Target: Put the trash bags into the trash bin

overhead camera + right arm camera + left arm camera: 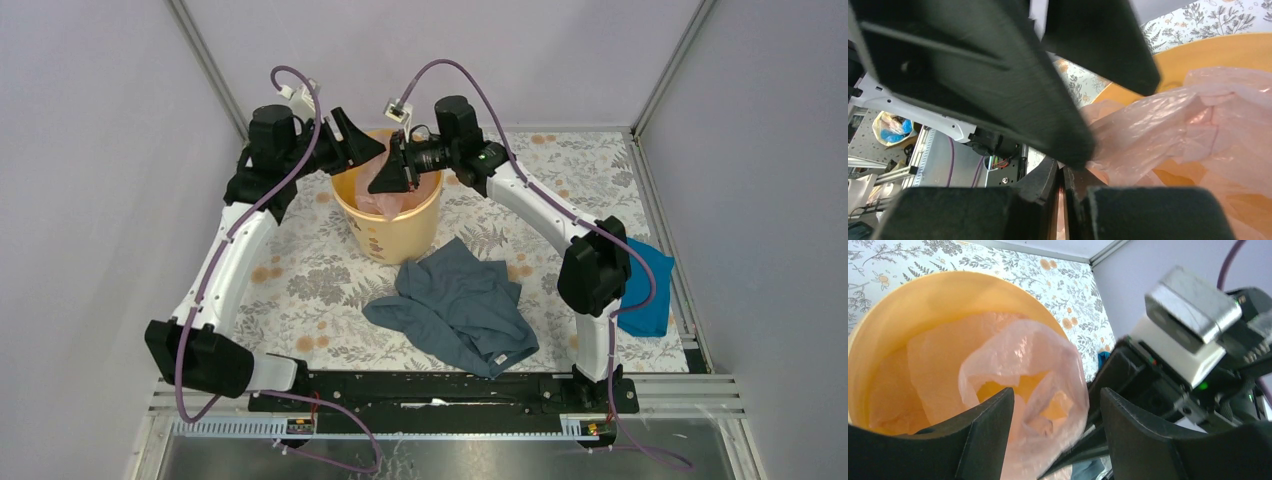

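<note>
Black fingers [983, 435] of the left end effector [1055, 394] fill the bottom of the left wrist view; they stand well apart and grip nothing; the trash bag [1018, 355] shows through the gap between them, and whether the film touches the fingers cannot be told.

Right end effector [1062, 172]: the fingers stand almost together, with only a narrow slit between them; a strip of pink film sits in that slit, so this end effector is clamped on the trash bag; the broad dark shapes across the top of the right wrist view are the left end effector's fingers, close in front.

Trash bag position: most of the wrinkled, translucent pink film lies inside the trash bin [923, 295], against its inner wall; one open lobe rises toward the two end effectors.

Trash bin position: upright on the table [300, 290], at the far middle of the floral surface; both end effectors meet over its mouth, the left from the left side, the right from the right.

Other items on the table:
- grey-blue garment [460, 305]: crumpled, lying just in front of the bin, between the two arms;
- blue cloth [650, 285]: at the right edge, partly hidden behind the right arm.
</note>
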